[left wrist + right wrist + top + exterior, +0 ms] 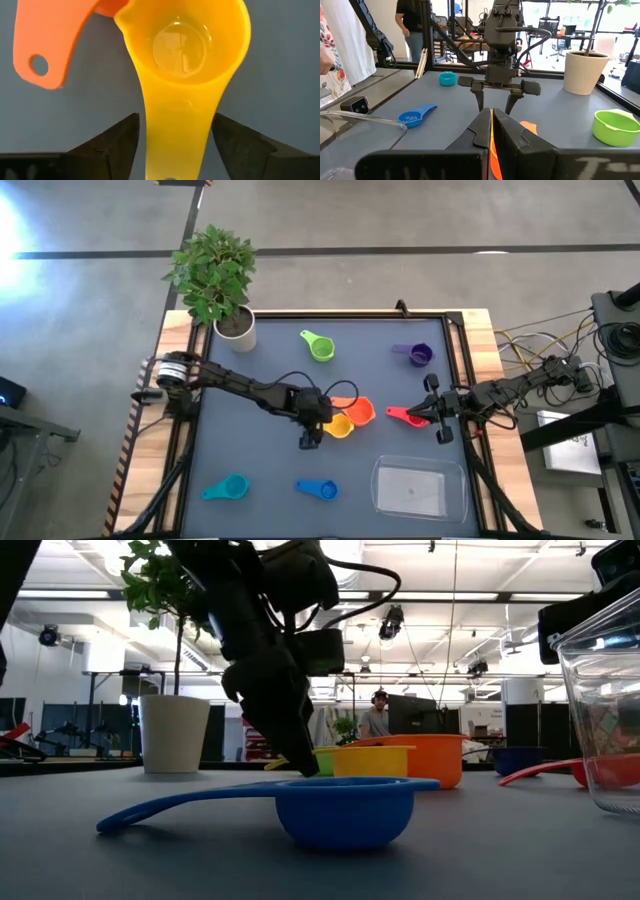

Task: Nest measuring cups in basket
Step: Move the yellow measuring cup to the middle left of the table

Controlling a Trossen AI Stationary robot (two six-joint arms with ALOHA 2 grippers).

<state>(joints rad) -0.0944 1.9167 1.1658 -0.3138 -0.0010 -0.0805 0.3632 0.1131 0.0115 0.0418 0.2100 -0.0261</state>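
Observation:
My left gripper (175, 150) is open and points down in mid-table (312, 435). Its fingers stand on either side of the yellow cup's handle (175, 125) without touching it. The yellow cup (338, 426) sits on its base against the orange cup (360, 412). My right gripper (491, 117) is shut and empty above the red cup (405, 416), right of the orange one. Green (318, 346), purple (417, 355), teal (228, 488) and blue (318, 490) cups sit apart on the mat. The clear basket (380, 480) stands at the near right. My right gripper holds nothing between its two shut fingers, coming level from the table's right. It is above the red cup's bowl end; the handle (392, 413) points toward the table's left.
A white plant pot (236, 328) stands at the far left corner. A black frame edges the dark mat. The blue cup (340, 808) lies nearest the near edge, between the teal cup and the basket (605, 710). People stand beyond the table.

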